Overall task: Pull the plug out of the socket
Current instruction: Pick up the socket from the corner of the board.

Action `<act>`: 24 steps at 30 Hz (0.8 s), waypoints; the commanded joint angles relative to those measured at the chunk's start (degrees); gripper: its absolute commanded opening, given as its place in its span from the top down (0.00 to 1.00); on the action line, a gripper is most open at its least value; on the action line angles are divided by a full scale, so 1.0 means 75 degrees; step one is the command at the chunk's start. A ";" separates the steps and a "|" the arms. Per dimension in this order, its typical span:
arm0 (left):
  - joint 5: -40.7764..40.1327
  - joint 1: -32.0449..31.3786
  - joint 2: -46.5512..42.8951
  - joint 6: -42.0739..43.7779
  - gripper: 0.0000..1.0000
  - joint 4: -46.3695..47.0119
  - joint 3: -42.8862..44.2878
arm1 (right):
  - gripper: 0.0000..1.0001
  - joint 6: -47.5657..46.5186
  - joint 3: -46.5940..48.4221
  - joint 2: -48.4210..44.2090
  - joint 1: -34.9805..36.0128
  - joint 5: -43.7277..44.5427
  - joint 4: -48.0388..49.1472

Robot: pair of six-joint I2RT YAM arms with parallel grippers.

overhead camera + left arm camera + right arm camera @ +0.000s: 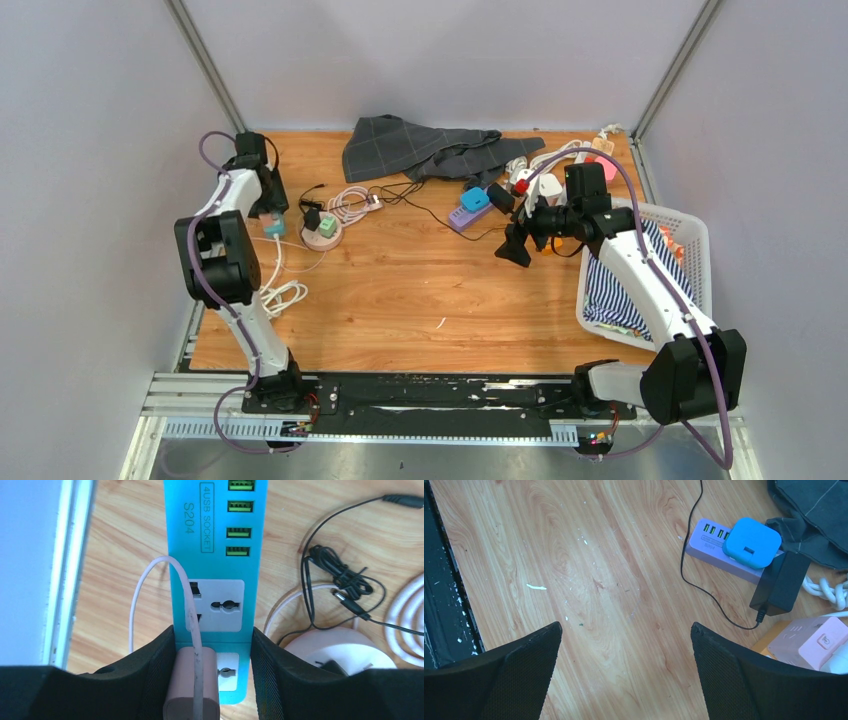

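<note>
A teal power strip marked "4USB SOCKET" lies at the table's left edge; it also shows in the top view. A pale pink plug with a white cable sits in the strip's near socket. My left gripper straddles the near end of the strip. Its fingers press both side edges, and the plug lies against the left one. In the top view the left gripper stands over the strip. My right gripper is open and empty above bare wood, far right of the strip.
A round pink socket with a black cable lies right of the strip. A purple strip with a blue adapter, a black adapter and a pink cube socket lie ahead of the right gripper. A grey cloth lies at the back, and a white basket stands at the right.
</note>
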 commanded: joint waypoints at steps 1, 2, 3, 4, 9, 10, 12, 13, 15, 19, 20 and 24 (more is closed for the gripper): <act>-0.0302 0.0044 -0.0929 0.0058 1.00 0.0116 0.0140 | 0.00 0.0112 -0.0160 -0.0191 -0.0099 -0.0273 0.0041; -0.0315 0.0044 -0.1050 0.0064 1.00 0.0119 0.0112 | 0.00 0.0120 -0.0163 -0.0191 -0.0093 -0.0285 0.0037; -0.0337 0.0045 -0.1175 0.0075 1.00 0.0121 0.0078 | 0.00 0.0115 -0.0158 -0.0194 -0.0100 -0.0291 0.0036; -0.0361 0.0042 -0.1377 0.0088 1.00 0.0138 0.0025 | 0.00 0.0123 -0.0157 -0.0195 -0.0105 -0.0302 0.0036; -0.0192 0.0044 -0.2179 0.0167 1.00 0.0243 -0.0258 | 0.00 0.0158 -0.0140 -0.0181 -0.0096 -0.0377 0.0048; -0.0133 0.0044 -0.2352 0.0179 1.00 0.0254 -0.0317 | 0.00 0.0169 -0.0140 -0.0181 -0.0096 -0.0390 0.0048; 0.0046 0.0045 -0.2687 0.0222 1.00 0.0270 -0.0427 | 0.00 0.0176 -0.0140 -0.0180 -0.0093 -0.0417 0.0047; 0.0098 0.0045 -0.2855 0.0228 1.00 0.0268 -0.0499 | 0.00 0.0185 -0.0137 -0.0180 -0.0093 -0.0420 0.0048; 0.0175 0.0045 -0.3177 0.0218 1.00 0.0272 -0.0570 | 0.00 0.0194 -0.0140 -0.0187 -0.0097 -0.0438 0.0058; 0.0394 0.0044 -0.3781 0.0124 1.00 0.0246 -0.0606 | 0.00 0.0216 -0.0140 -0.0169 -0.0093 -0.0487 0.0059; 0.0450 0.0044 -0.3911 0.0083 1.00 0.0218 -0.0581 | 0.00 0.0235 -0.0137 -0.0168 -0.0095 -0.0499 0.0059; 0.0746 0.0045 -0.4308 -0.0075 1.00 0.0121 -0.0424 | 0.00 0.0276 -0.0128 -0.0168 -0.0098 -0.0542 0.0083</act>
